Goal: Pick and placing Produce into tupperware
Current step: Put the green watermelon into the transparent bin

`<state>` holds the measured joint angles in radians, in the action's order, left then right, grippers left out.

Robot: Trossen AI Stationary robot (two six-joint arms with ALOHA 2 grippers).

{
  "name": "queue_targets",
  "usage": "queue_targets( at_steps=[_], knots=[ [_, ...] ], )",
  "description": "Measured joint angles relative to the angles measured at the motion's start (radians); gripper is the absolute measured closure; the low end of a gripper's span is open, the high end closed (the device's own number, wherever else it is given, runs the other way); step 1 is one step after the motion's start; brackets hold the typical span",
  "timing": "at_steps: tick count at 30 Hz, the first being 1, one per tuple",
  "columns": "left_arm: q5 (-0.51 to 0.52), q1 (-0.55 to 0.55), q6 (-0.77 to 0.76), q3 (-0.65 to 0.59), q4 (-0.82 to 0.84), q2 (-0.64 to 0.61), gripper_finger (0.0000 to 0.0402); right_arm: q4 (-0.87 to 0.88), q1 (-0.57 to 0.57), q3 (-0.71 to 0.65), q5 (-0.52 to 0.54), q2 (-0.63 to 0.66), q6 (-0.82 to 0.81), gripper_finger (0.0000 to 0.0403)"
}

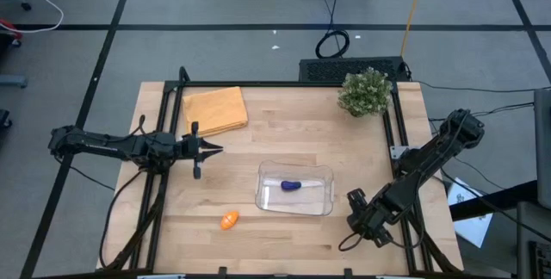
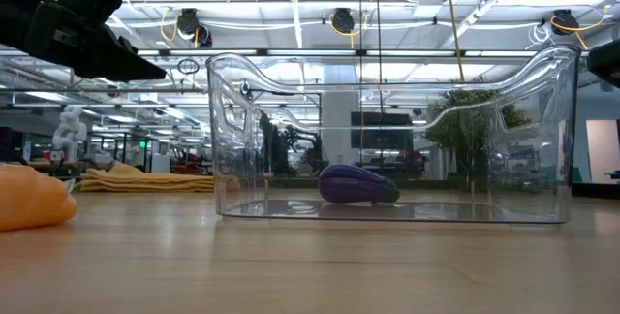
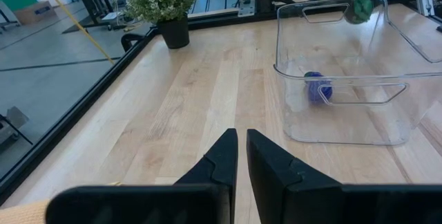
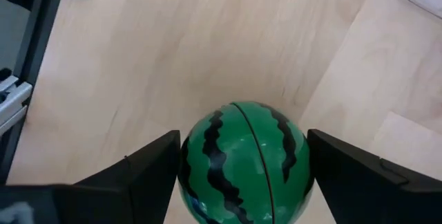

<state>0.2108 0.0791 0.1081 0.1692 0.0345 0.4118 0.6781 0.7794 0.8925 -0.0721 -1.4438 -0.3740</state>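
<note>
The tupperware [image 1: 323,174] is a clear, shallow tub at the table's near middle. A purple produce piece [image 1: 291,185] lies on its floor, also seen in the low view [image 2: 356,184]. An orange piece [image 1: 228,220] lies on the wood to the tub's near left. The green striped round piece [image 4: 242,162] sits between the fingers of my right gripper [image 1: 362,220], near the table's near right corner. The gripper hides it from above. My left gripper [image 1: 215,149] hangs shut over the left side, clear of everything. My right gripper pinches the green striped ball's two opposite sides [image 4: 188,165] between its two fingers, about at the ball's widest part. The fingers come steeply from above, pointing down. Whether the ball's underside still rests on the table does not show.
A folded orange-yellow cloth [image 1: 215,109] lies at the far left and a potted bushy plant [image 1: 363,92] stands at the far right. Black frame rails run along the table's left and right edges. Bare wood lies between the tub and my right gripper.
</note>
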Motion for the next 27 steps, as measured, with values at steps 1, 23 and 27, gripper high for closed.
queue_targets(
  at_steps=[1, 23, 27],
  knots=[
    [0.000, 0.000, 0.000, 0.000, 0.000, 0.000, 0.0364, 0.000, -0.002, 0.000, 0.000, 0.002, 0.000, 0.0112],
    [0.000, 0.000, -0.001, 0.000, 0.000, 0.000, 0.0364, 0.185, -0.043, 0.146, -0.003, 0.002, -0.026, 0.0109],
    [0.000, 0.000, -0.001, 0.000, 0.000, 0.000, 0.0364, 0.230, -0.061, 0.172, -0.007, 0.002, -0.063, 0.0109]
  ],
)
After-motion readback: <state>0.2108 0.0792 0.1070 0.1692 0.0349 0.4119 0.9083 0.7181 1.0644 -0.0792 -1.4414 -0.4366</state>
